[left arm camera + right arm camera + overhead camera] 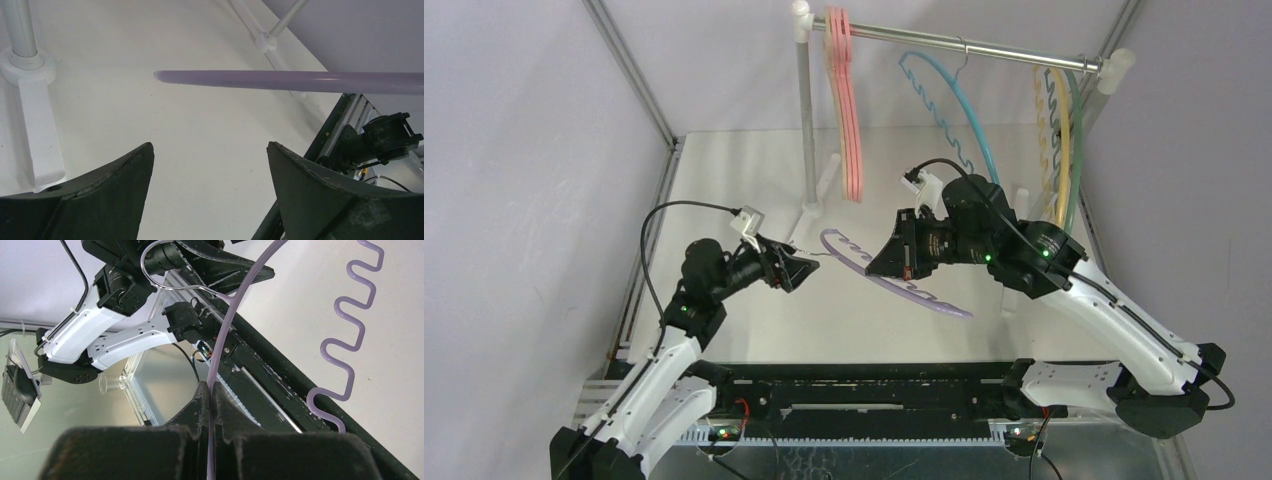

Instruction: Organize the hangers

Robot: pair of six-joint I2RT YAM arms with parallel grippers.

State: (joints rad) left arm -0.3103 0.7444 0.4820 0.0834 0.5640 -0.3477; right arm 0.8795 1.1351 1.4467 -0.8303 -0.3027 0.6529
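Note:
My right gripper (876,268) is shut on the arc of a purple hanger (904,290) with a wavy bar and holds it tilted above the table. In the right wrist view the arc (222,335) runs between the shut jaws (211,390), and its metal hook (150,260) points at the left arm. My left gripper (802,268) is open and empty, just left of that hook; in the left wrist view (210,150) the purple hanger (300,80) crosses ahead of it. Pink hangers (849,120), a blue one (964,110), a yellow one (1056,140) and a green one (1076,150) hang on the rail.
The grey metal rail (944,40) stands on white poles at the back; its left pole and foot (809,190) are just behind the left gripper and show in the left wrist view (30,65). Walls close in the table's left and right sides.

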